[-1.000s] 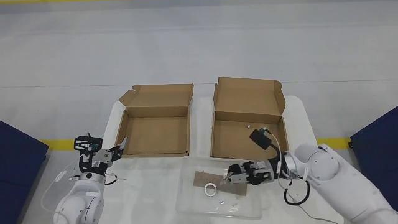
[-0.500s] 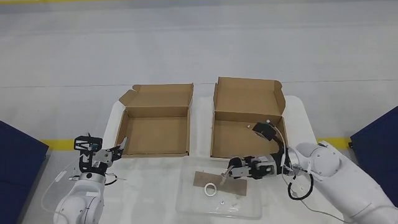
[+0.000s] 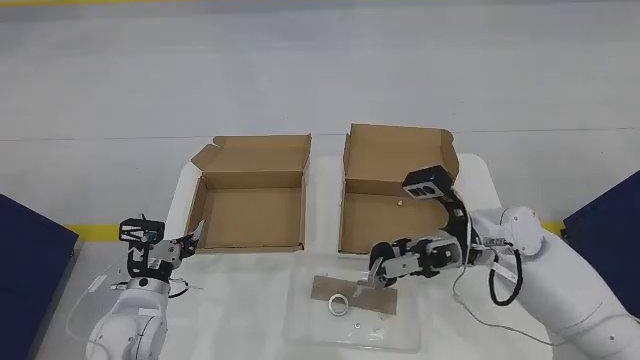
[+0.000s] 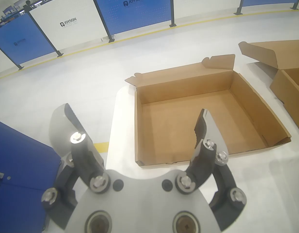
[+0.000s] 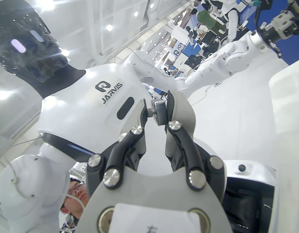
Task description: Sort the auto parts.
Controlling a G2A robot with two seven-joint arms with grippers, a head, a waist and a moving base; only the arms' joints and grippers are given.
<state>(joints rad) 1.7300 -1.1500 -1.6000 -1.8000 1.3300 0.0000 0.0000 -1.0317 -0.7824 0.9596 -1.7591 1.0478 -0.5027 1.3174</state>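
Note:
My right gripper [image 5: 156, 114] is shut on a small grey metal part [image 5: 157, 115] with a short stud, tilted up away from the table. In the top view that gripper [image 3: 372, 272] hangs high above the clear tray [image 3: 300, 328], near the front edge of the right cardboard box [image 3: 360, 230]. In the tray lie a brown cardboard piece [image 3: 325, 288], a white ring [image 3: 339, 306] and a small round part [image 3: 357, 328]. A small white part [image 3: 399, 201] rests in the right box. My left gripper [image 4: 137, 127] stands open and empty at the table's left corner, facing the left box [image 4: 261, 112].
Both boxes [image 3: 250, 215] have their lids folded back toward the far side of the white table [image 3: 240, 300]. A thin cable [image 3: 185, 285] lies by the left arm. Blue panels [image 3: 30, 280] flank the table on both sides.
My right gripper has lifted from the tray with the small part and the wrist has rolled upward, its camera block rising toward the right box. The left arm has not moved.

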